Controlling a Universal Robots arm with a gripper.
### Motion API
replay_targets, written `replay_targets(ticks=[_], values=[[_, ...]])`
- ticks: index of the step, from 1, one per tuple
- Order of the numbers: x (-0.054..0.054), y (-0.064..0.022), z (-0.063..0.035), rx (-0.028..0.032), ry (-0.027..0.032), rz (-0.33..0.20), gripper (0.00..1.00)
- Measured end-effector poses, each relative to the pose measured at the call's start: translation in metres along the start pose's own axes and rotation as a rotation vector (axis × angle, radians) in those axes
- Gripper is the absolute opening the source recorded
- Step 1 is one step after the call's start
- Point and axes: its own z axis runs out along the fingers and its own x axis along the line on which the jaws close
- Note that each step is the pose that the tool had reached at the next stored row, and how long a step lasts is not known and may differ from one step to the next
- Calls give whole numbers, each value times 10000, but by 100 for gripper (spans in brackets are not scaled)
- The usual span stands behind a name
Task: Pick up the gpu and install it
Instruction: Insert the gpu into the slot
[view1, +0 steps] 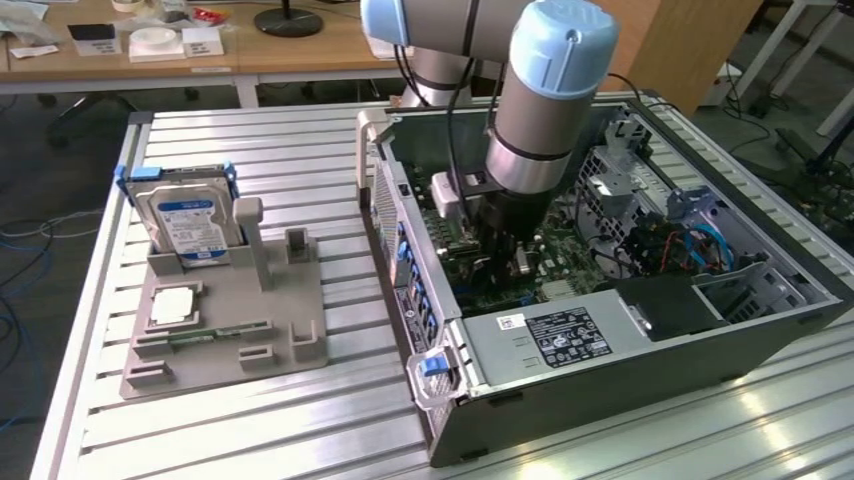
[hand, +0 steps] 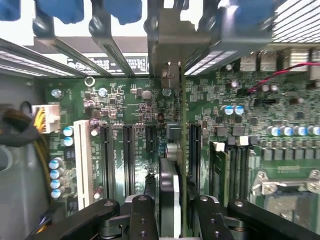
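The gpu (hand: 170, 185) stands on edge over the green motherboard (hand: 125, 100), in line with the long expansion slots, dark on one face and green on the other. Its metal bracket (hand: 167, 55) reaches up to the slot openings in the case's rear wall. My gripper (hand: 172, 222) straddles the card's near end. In the exterior view the arm reaches straight down into the open computer case (view1: 641, 370), with the gripper (view1: 501, 245) low over the board.
A grey holder (view1: 227, 320) on the slatted table carries a blue-labelled hard drive (view1: 187, 220) and a small memory stick (view1: 200, 335). Inside the case are the power supply (view1: 561, 335), blue cables (view1: 694, 245) and seated memory modules (hand: 220, 165).
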Motion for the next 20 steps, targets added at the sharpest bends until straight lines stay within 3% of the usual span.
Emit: replay_targets(ticks=[11,16,18,20], values=[[-19,-17,-494,0,0,-1,35],[-20,-17,-514,0,-1,1,34],[-20,-17,-515,0,0,1,21],[-20,-17,-515,0,0,1,15]])
